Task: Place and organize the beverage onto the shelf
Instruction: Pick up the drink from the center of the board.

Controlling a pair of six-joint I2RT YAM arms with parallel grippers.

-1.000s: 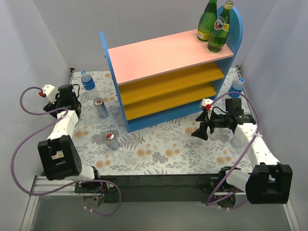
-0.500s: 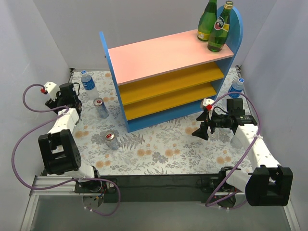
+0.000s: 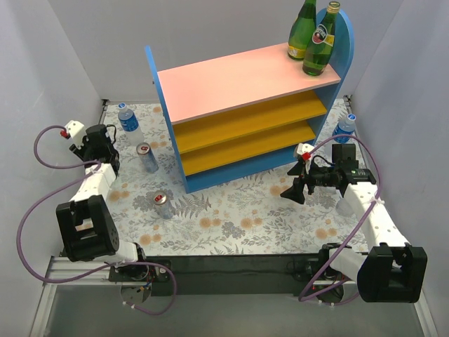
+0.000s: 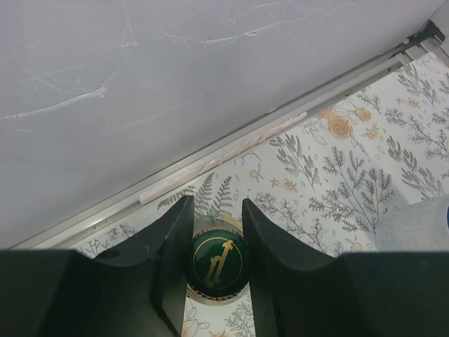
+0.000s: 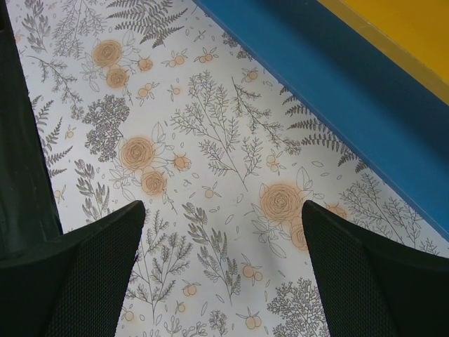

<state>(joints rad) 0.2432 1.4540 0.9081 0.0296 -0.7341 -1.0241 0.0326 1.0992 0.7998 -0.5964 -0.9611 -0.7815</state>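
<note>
**Top view, whole scene.** Shelf [image 3: 231, 81] at 12 o'clock on the floral table [image 3: 238, 217]. Pink top board above, orange lower boards bare as far as shown.

**Done.** Green glass bottles [image 3: 319, 45], two, upright and close together at the 1 o'clock corner of the top board, beside the blue side panel.

**In hand.** Left gripper [image 4: 215, 210] at 9 o'clock, close to the side wall [image 4: 175, 84], jaws closed on the top of a third green bottle [image 4: 214, 261]. Shown from above in the left wrist view as a green cap with a gold emblem between the black fingers. Bottle base hidden, so lifted or standing cannot be told.

**Left to do, judged from the layout.**
- First can [image 3: 146, 158] at 9 o'clock and second can [image 3: 163, 205] at 8 o'clock, both upright on the table, apart from the shelf front.
- Clear plastic bottle [image 3: 128, 121] at 10 o'clock, near the left side panel.
- Second clear bottle [image 3: 344, 128] at 2 o'clock, just beside the right panel.
- Further clear bottles not made out.

**Idle side.** Right gripper [image 5: 221, 217] at 4 o'clock, jaws wide apart and empty, hovering over the table before the shelf's blue base.

**Progress, as a judgement.** Early stage: only the top board started, most drinks on the table, and no grouping by kind beyond the green pair.
</note>
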